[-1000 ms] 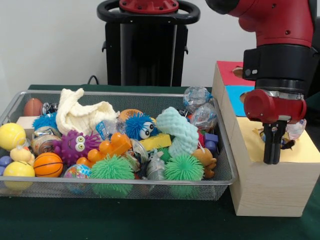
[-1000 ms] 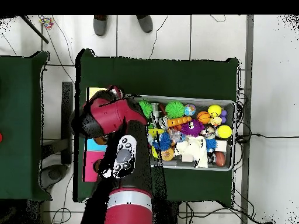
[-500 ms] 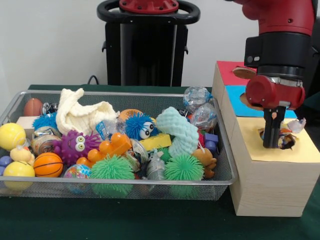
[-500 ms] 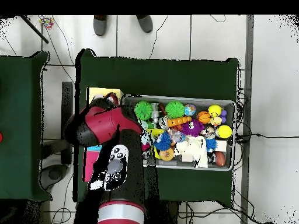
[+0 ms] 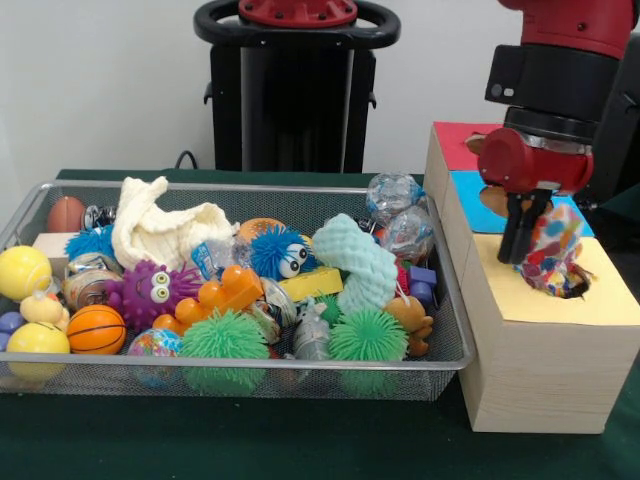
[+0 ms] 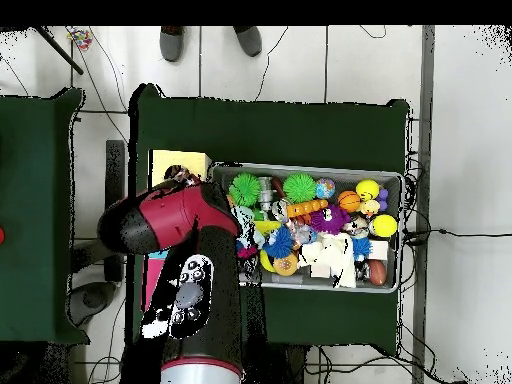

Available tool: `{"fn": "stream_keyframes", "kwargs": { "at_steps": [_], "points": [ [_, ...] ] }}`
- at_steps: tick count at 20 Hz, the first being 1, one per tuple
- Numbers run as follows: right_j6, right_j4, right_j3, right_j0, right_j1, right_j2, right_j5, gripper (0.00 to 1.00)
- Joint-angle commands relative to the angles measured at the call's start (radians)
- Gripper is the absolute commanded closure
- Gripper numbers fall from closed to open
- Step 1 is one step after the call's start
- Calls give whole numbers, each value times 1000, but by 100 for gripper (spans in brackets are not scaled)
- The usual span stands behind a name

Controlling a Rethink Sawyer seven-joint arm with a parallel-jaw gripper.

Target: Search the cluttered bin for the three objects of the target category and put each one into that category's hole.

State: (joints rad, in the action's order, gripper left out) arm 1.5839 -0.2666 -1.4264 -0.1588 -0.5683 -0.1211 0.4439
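Note:
A clear-wrapped ball with coloured spots (image 5: 552, 250) sits in the hole of the yellow section (image 5: 600, 300) of the wooden box, and its top sticks out above the hole. My gripper (image 5: 516, 250) hangs tilted at the ball's left side and touches it. It does not hold the ball. Two similar clear-wrapped balls (image 5: 393, 192) (image 5: 408, 233) lie at the right end of the wire bin (image 5: 250, 187). In the overhead view the red arm (image 6: 175, 215) covers the gripper and most of the box, and only the yellow section (image 6: 180, 160) and strips of the others show.
The bin is full of toys: spiky green balls (image 5: 224, 340), a purple monster (image 5: 152, 290), a white cloth (image 5: 160, 230), a mint foam piece (image 5: 360, 262) and a small basketball (image 5: 96, 328). The box's blue (image 5: 468, 190) and red (image 5: 455, 140) sections lie behind the yellow one.
The gripper has drawn back from the yellow hole toward the blue section. The spotted ball now shows large in the hole, where only crinkled wrap showed before.

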Motion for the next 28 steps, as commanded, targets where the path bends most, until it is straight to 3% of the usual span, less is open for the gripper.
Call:
{"fn": "stream_keyframes", "kwargs": {
  "at_steps": [1,5,12,20,28],
  "points": [
    [68,50,-11,3,87,99,248,100],
    [75,35,78,-19,165,106,247,100],
    [98,43,161,-34,246,119,254,100],
    [44,70,201,-12,239,169,316,100],
    [-17,63,222,11,256,207,312,100]
  ]
}}
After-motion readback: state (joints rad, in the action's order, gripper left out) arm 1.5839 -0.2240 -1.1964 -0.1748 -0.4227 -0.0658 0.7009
